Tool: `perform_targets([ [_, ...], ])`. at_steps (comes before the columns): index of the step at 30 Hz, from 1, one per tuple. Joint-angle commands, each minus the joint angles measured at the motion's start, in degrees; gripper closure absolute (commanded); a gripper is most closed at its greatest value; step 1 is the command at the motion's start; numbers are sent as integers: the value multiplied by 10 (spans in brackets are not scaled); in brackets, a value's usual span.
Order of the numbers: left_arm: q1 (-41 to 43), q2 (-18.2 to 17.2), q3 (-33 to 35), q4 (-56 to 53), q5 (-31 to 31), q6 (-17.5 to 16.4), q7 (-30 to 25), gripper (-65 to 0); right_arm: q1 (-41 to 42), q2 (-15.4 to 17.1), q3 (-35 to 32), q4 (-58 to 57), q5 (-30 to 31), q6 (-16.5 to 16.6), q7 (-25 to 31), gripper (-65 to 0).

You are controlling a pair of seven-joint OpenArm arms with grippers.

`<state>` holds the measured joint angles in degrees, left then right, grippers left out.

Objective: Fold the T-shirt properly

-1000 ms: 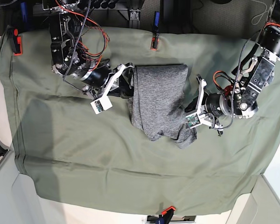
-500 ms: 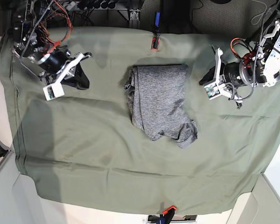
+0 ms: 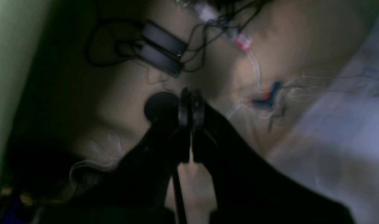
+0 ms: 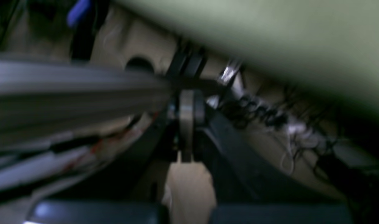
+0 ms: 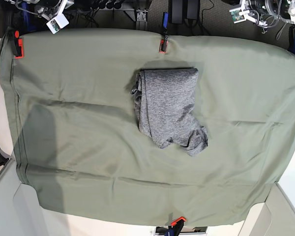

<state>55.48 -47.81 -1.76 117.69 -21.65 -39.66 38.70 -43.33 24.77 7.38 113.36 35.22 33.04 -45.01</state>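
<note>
Both wrist views are blurred; base view's top edge cuts off both arms.

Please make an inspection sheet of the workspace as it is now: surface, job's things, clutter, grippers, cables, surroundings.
Surface: olive-green table cloth covers the table, with soft wrinkles and shadows; red clamps hold its edges.
Job's things: the T-shirt lies folded in a narrow bundle near the middle; its lower right corner is bunched, the left edge is uneven.
Clutter: nothing seen on the cloth.
Grippers: left gripper shut, holding nothing; right gripper shut, holding nothing. Both are away from the shirt.
Cables: loose dark wires behind the table, blurred.
Surroundings: pale floor at the lower corners; equipment along the far edge, too dark to tell.
</note>
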Motion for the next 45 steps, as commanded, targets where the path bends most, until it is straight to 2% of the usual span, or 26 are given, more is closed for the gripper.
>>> perform_targets([
  [1,22,-7,-4,6,25,-3,-27,0,-13,16,-6,8,-7,4,11,0],
  [3,47,-7,-3,0,85,-3,-70,0,-24,39,-30,5,-47,4,12,0],
  [6,48,-8,16,-29,154,-3,-106,0,-21,74,-85,-14,-107,4,22,0],
  [11,2,-8,95,-142,258,-3,-152,0,16,119,-196,-74,-205,2,62,0],
  [16,-90,8,216,-300,344,-3,-212,0,97,123,-312,-184,-273,2,62,0],
  [20,-184,55,305,-429,378,40,-220,0,180,121,-405,-286,-280,-12,83,0],
  [24,-269,119,356,-550,360,75,-239,0,252,96,-472,-385,-304,-14,90,0],
  [28,-343,194,363,-675,317,75,-252,0,317,56,-508,-487,-318,-14,95,0],
  [32,-416,257,363,-797,315,79,-252,0,369,13,-514,-575,-318,-16,111,0],
  [34,-449,281,363,-854,301,116,-245,0,387,-7,-514,-609,-318,-18,109,0],
  [36,-479,300,363,-897,274,150,-232,0,399,-24,-514,-634,-318,-19,88,0],
  [37,-492,308,363,-913,250,153,-220,0,402,-32,-513,-644,-318,-23,74,0],
  [41,-526,328,363,-927,153,136,-168,0,404,-56,-513,-666,-317,-29,24,0],
  [45,-536,339,363,-925,98,135,-145,0,401,-68,-513,-677,-312,-29,-19,0],
])
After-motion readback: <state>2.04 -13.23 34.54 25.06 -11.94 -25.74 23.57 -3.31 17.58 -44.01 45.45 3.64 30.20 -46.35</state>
